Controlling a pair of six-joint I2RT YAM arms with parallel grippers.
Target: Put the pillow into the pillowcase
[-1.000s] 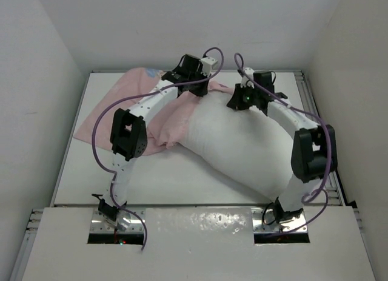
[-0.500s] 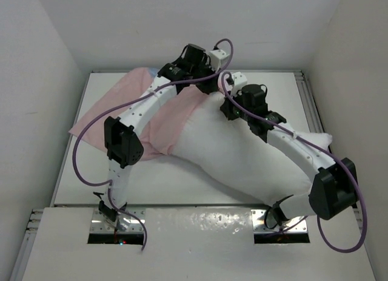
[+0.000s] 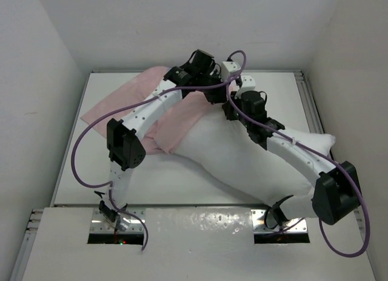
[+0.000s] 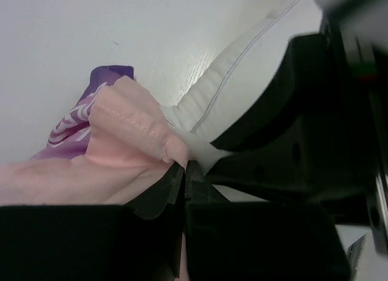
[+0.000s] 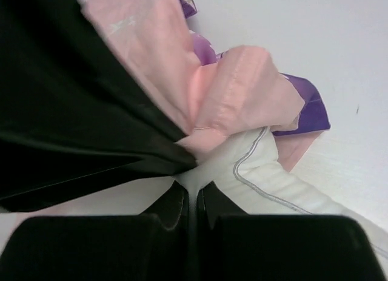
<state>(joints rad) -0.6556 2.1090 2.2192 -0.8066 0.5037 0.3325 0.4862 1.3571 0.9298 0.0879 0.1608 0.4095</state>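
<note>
The white pillow (image 3: 254, 156) lies diagonally across the table from the near right to the back centre. The pillowcase (image 3: 130, 102), pale pink side out, lies at the back left, and its edge meets the pillow's far end. My left gripper (image 3: 216, 94) is shut on the pillowcase's pink hem (image 4: 136, 132). My right gripper (image 3: 233, 108) is shut on the pillow's white corner fabric (image 5: 254, 172), right beside the left gripper. Purple print shows at the case's edge in both wrist views (image 5: 309, 105) (image 4: 66, 126).
The white table (image 3: 79, 165) has grey rails along its left and right sides. White walls enclose it on three sides. Purple cables loop off both arms. The arm bases sit at the near edge.
The grippers came closer together at the pillow's far end. The left gripper shifted right, drawing the pink pillowcase with it. The pillow's near right end swung out to the right.
</note>
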